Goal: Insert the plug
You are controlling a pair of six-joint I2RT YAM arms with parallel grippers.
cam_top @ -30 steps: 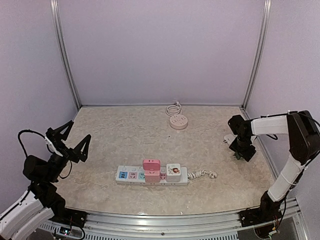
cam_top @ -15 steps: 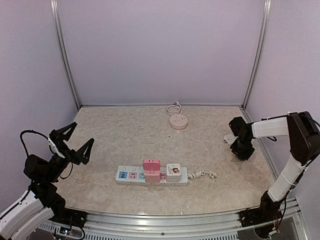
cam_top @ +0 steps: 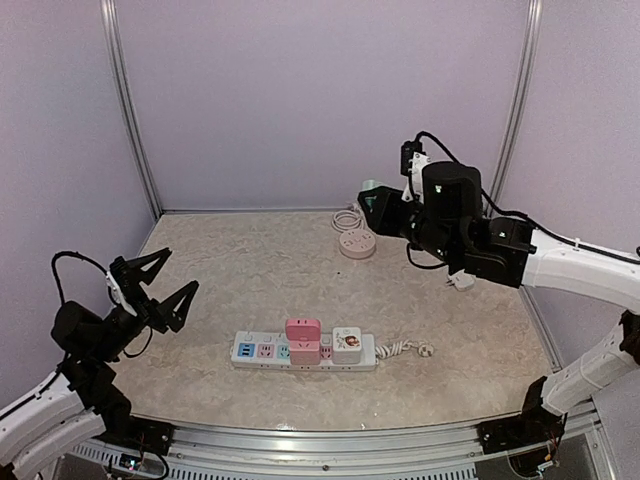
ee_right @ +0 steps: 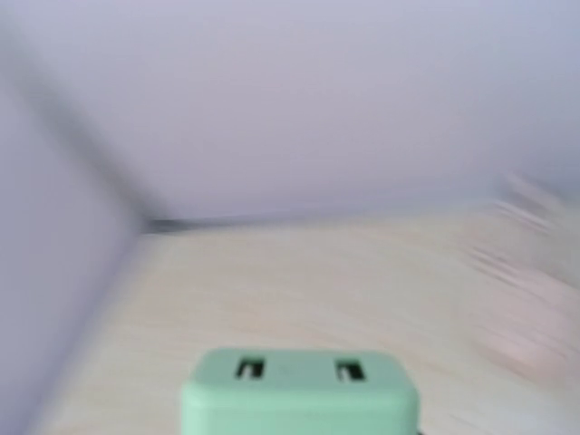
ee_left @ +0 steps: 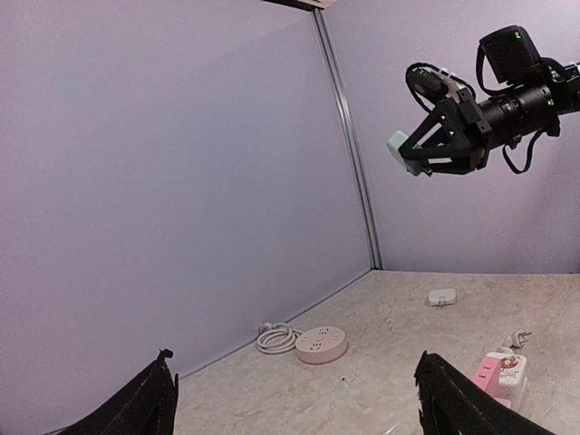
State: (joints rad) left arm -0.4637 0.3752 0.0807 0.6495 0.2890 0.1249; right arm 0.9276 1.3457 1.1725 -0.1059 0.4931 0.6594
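left claw: I read its fingers as spread wide, held high over the near-left part of the desk.
power strip: flat on the desk, off to the right of the left claw. Pink plugs and a white adapter are seated in it, and blue sockets show at its left end.
small white plug: loose on the desk, below the right claw and to its right.
right claw: up in the air, well above the desk, pinching the green plug.
green plug: at the right claw's tip, clear of the desk. I see two slots on it from the right wrist view, which is blurred.
round socket: on the desk beneath the right claw. Its coiled cord lies just behind it, by the back wall.
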